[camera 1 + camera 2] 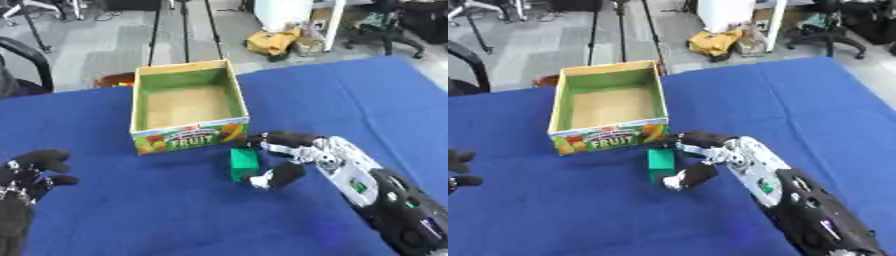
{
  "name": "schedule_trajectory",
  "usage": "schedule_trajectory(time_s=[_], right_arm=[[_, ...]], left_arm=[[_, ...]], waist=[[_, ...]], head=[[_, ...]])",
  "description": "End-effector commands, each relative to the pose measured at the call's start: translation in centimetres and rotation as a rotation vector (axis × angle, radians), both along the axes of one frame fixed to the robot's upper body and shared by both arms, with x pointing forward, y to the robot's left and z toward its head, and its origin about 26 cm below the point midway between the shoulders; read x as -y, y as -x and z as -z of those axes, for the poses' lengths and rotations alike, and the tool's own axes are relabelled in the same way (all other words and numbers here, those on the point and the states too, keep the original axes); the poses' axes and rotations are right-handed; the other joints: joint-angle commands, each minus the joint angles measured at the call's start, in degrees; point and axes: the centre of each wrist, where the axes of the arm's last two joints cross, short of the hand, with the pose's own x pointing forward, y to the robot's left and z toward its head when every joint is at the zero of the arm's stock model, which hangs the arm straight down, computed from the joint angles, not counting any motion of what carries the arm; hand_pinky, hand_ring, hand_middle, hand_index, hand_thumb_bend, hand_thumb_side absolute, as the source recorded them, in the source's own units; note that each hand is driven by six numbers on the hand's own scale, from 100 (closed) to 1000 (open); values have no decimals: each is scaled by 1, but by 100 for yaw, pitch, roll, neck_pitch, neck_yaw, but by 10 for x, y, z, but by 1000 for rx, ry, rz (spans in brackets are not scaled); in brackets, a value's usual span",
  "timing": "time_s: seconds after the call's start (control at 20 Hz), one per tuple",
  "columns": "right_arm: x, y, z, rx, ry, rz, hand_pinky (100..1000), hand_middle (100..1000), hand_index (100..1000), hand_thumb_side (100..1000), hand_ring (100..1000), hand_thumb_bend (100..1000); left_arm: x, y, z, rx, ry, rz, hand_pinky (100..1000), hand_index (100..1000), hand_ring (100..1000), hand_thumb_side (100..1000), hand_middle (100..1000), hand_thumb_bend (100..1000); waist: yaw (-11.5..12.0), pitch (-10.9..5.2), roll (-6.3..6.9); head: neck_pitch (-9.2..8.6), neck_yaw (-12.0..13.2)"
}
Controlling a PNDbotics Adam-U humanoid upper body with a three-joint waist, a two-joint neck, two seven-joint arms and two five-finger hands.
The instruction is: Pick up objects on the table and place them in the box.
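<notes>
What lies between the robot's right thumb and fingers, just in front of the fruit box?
A green block sits there, with the right hand curled round it, close before the box; the left eye view shows it best.

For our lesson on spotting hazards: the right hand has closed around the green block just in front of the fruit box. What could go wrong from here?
1. The right hand pinches the green block only between thumb and fingers, so it might slip when lifted.
2. The block sits close to the fruit box front wall; a low lift could catch the wall and shove the box.
</notes>
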Motion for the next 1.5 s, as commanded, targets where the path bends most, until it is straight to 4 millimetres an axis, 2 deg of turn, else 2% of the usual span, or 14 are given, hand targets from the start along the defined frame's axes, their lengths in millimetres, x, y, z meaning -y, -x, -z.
schedule_trajectory(time_s=[0.05,0.25,0.55,0.65,0.7,0.8,0.9,1.0,1.05,1.15,1.3,1.5], right_arm=[[-1,-2,-9,30,9,-4,847,857,1000,668,901,244],[-2,-2,-8,32,10,-3,840,840,1000,635,880,221],[-2,-2,-7,41,10,6,802,781,1000,538,773,150],[-2,-2,-7,55,4,12,780,693,989,448,706,100],[-2,-2,-8,65,0,18,761,621,980,360,651,100],[-2,-2,-9,90,-9,32,725,532,969,258,579,100],[-2,-2,-10,111,-18,46,665,425,957,167,499,100],[-2,-2,-9,127,-27,57,618,333,946,113,449,100],[-2,-2,-9,135,-35,63,597,280,939,100,428,100],[-2,-2,-9,147,-47,71,589,228,935,100,423,100],[-3,0,-14,169,-63,64,586,210,935,100,420,100],[-9,9,-36,216,-81,13,589,202,937,100,418,100]], left_arm=[[0,1,-5,20,-5,5,662,761,852,856,569,662],[0,1,-5,19,-5,6,662,762,852,856,569,663],[0,1,-4,19,-5,6,662,762,853,856,569,663],[0,1,-5,19,-5,6,662,762,853,856,569,663],[0,1,-5,19,-5,5,662,762,853,856,569,663],[0,1,-5,19,-5,6,662,762,853,857,569,664],[0,0,-5,19,-5,6,662,762,853,856,569,664],[0,0,-5,19,-5,6,662,762,853,856,569,664],[0,0,-5,18,-5,6,663,762,853,857,569,664],[0,0,-5,18,-5,6,663,762,853,857,569,664],[0,0,-5,19,-5,5,663,762,853,856,569,664],[0,0,-5,22,-6,4,663,762,852,854,569,664]], waist=[[8,-110,-5],[13,-105,-6],[23,-101,-10],[23,-101,-11],[23,-101,-12],[23,-101,-13],[24,-101,-14],[23,-101,-14],[23,-101,-14],[22,-100,-15],[17,-99,-18],[8,-102,-26]], head=[[30,-24],[35,-34],[41,-40],[39,-41],[40,-42],[40,-46],[39,-46],[38,-48],[38,-48],[40,-50],[36,-43],[32,-44]])
